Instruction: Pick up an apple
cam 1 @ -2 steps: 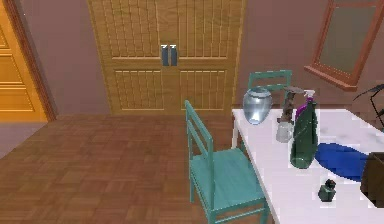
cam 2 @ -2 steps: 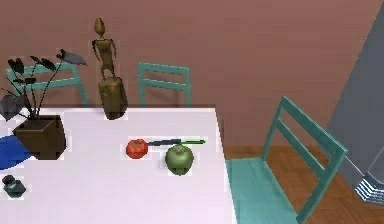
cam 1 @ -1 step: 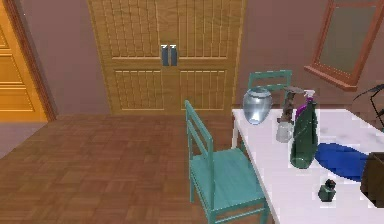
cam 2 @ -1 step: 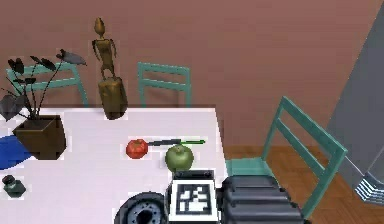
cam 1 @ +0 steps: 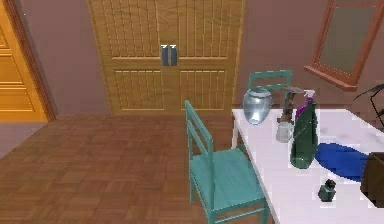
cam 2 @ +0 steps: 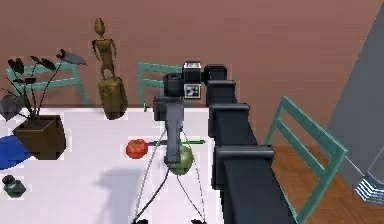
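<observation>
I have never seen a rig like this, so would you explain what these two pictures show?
This is a wheeled robot with one extending arm ending in a gripper. One picture looks ahead from the robot: wooden doors, a teal chair and a white table with a green bottle and blue plate. The other looks sideways, where the dark arm reaches over the table. There the gripper is at a green fruit, probably the apple, with a red fruit, wooden statue and potted plant nearby. Whether it holds anything cannot be told.

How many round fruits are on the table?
2 on the table: a red fruit, and a green fruit just right of it. Others may be hidden behind the arm.
</observation>
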